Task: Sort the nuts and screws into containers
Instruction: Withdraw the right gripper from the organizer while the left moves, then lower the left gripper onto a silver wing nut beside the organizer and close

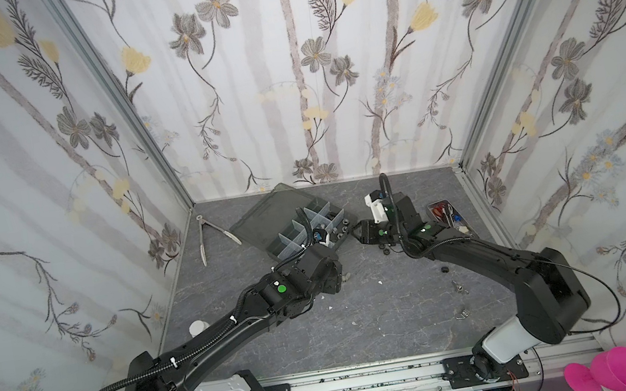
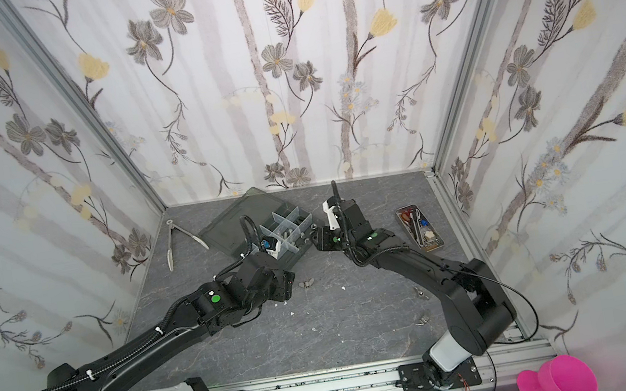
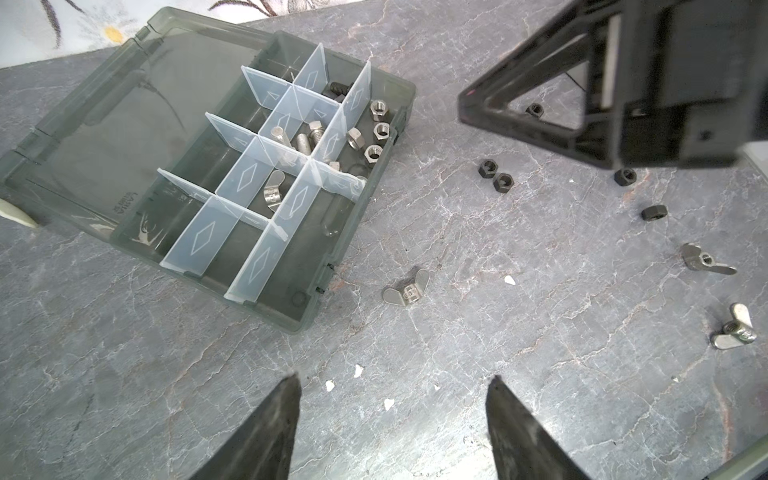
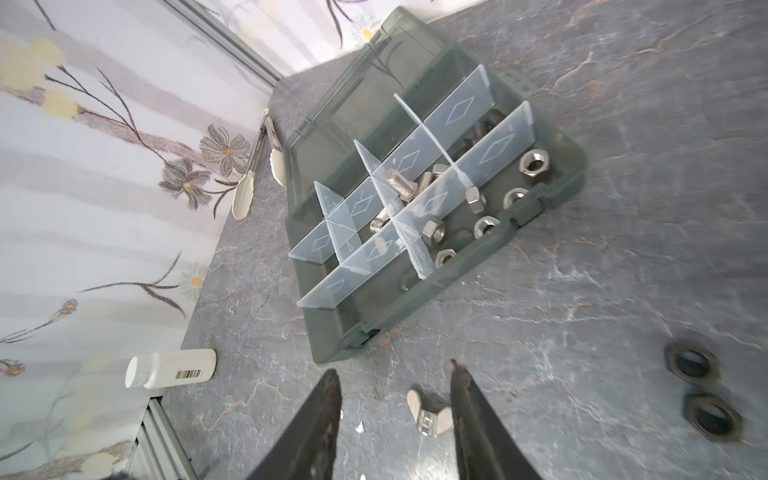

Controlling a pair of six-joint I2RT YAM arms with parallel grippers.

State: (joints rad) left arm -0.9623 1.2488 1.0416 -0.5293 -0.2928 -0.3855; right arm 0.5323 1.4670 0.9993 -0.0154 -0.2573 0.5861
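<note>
Nuts (image 3: 376, 133) in silver lie in an edge compartment of the organizer box (image 3: 286, 278), with silver screws (image 3: 307, 139) in the compartment next to them, while black nuts (image 3: 496, 174) sit loose on the table (image 3: 457, 249) just beside the box. They look small, hard and smooth, likely to skid or roll, so I would pinch one across opposite flats. Both the left gripper (image 3: 395, 378) and the right gripper (image 4: 395, 368) have their jaws apart and empty, near the box.
</note>
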